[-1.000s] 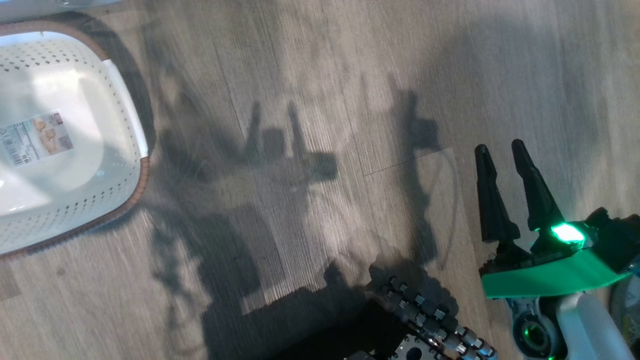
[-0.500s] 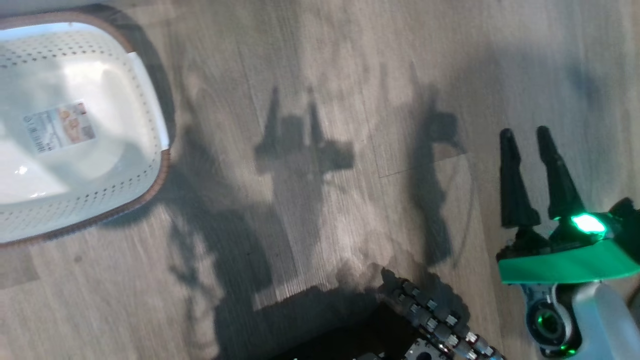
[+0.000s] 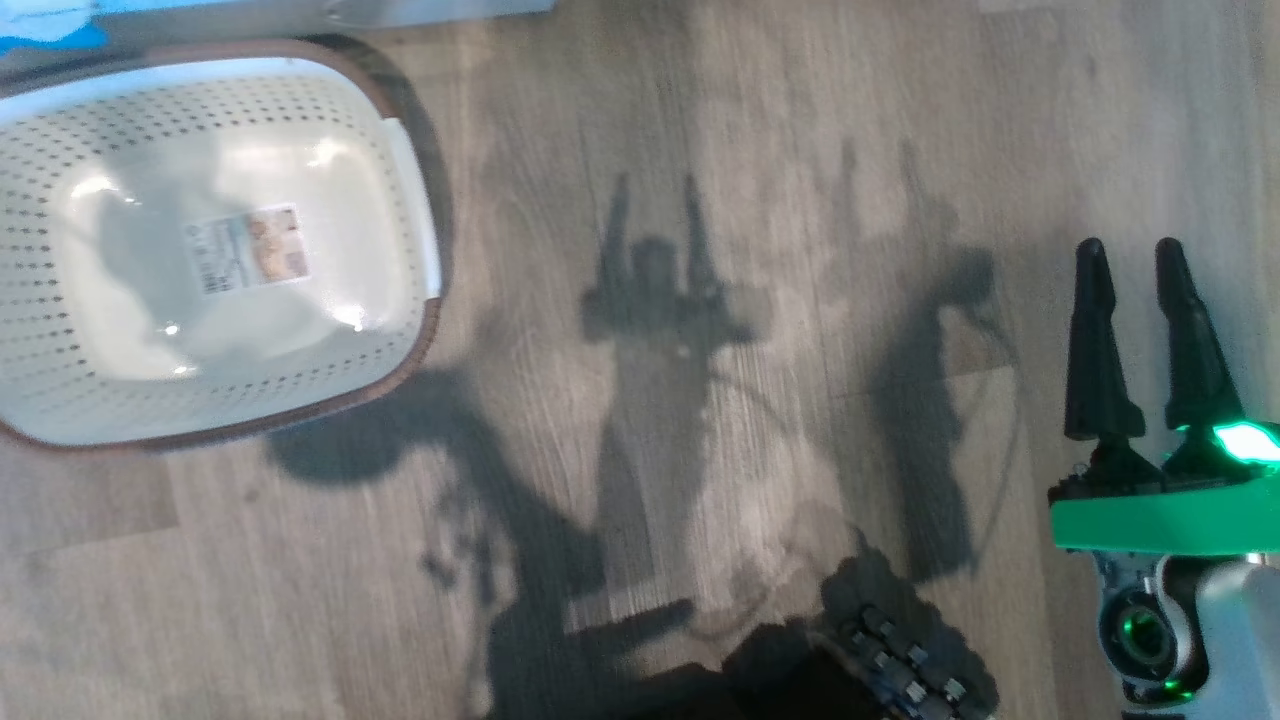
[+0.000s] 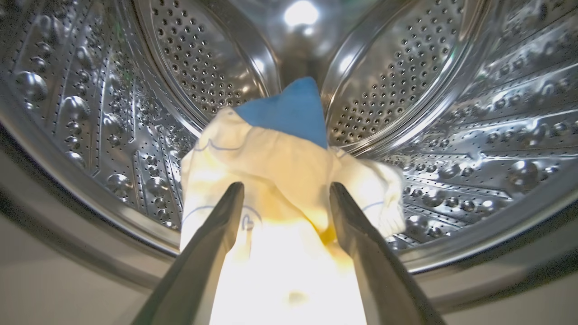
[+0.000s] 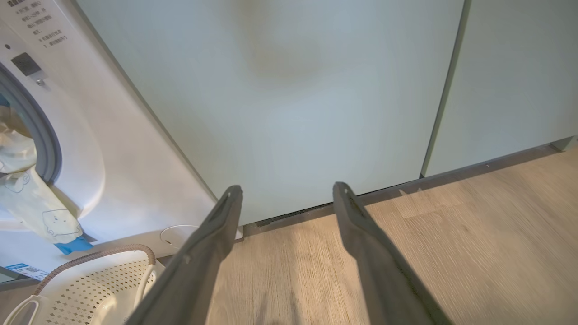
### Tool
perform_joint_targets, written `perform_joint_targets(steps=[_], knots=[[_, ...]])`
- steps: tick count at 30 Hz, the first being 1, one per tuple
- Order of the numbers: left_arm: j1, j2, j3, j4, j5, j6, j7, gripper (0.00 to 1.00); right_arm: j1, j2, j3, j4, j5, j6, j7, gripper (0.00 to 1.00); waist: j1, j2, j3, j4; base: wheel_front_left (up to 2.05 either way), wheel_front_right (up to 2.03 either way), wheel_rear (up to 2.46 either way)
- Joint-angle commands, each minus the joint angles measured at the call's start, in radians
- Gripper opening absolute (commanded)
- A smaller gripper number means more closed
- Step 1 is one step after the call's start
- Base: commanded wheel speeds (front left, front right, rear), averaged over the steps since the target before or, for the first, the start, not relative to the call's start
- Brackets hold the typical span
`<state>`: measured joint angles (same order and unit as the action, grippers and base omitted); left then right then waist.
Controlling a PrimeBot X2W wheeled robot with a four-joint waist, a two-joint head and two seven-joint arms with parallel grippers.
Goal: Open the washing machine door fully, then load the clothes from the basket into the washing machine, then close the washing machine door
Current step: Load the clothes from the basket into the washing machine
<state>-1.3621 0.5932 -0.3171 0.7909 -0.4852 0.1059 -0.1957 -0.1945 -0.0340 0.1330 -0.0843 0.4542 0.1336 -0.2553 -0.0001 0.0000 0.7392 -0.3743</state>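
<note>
Left claw (image 4: 286,186): spread inside the washer (image 4: 406,67), yellow clothes (image 4: 271,153) loose between its fingers (image 4: 216,234) | Right claw (image 3: 1129,247): spread, empty, above the floor (image 3: 700,100) | Basket (image 3: 60,400): empty, far left | Risk: cloth hangs out over the washer's mouth; withdrawing fingers could drag it all out.

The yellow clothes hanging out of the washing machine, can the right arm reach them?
Probably yes. The clothes hang out of the washing machine over the basket, with nothing in front of them. The right gripper, open, points at the cabinet door beside the machine, so it must swing over first.
</note>
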Motion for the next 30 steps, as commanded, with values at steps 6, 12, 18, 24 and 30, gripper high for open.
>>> perform_joint_targets(steps=[6, 12, 18, 24, 30], knots=[[0.214, 0.032, 0.062, -0.267, -0.039, 0.080, -0.032, 1.00, 0.022, -0.016, -0.040, -0.043, -0.041, -0.003, -0.006, 1.00, 0.0001, 0.0000, -0.053, 0.081, 0.00, 0.00, 0.00], [0.463, 0.033, 0.090, -0.540, -0.048, 0.180, -0.043, 1.00, 0.022, -0.016, -0.070, -0.048, -0.070, -0.003, -0.006, 1.00, 0.0001, 0.0000, -0.080, 0.125, 0.00, 0.00, 0.00], [0.687, 0.019, 0.104, -0.761, -0.035, 0.278, -0.051, 1.00, 0.026, -0.016, -0.084, -0.047, -0.098, -0.003, -0.006, 1.00, 0.0001, 0.0000, -0.111, 0.162, 0.00, 0.00, 0.00], [0.897, -0.008, 0.080, -0.925, 0.002, 0.364, -0.056, 1.00, 0.045, -0.016, -0.097, -0.040, -0.139, -0.003, -0.006, 1.00, 0.0001, 0.0000, -0.163, 0.208, 0.00, 0.00, 0.00], [1.034, -0.041, 0.046, -0.991, 0.030, 0.415, -0.059, 1.00, 0.076, -0.016, -0.106, -0.034, -0.159, -0.003, -0.006, 1.00, 0.0001, 0.0000, -0.220, 0.246, 0.00, 0.00, 0.00]])
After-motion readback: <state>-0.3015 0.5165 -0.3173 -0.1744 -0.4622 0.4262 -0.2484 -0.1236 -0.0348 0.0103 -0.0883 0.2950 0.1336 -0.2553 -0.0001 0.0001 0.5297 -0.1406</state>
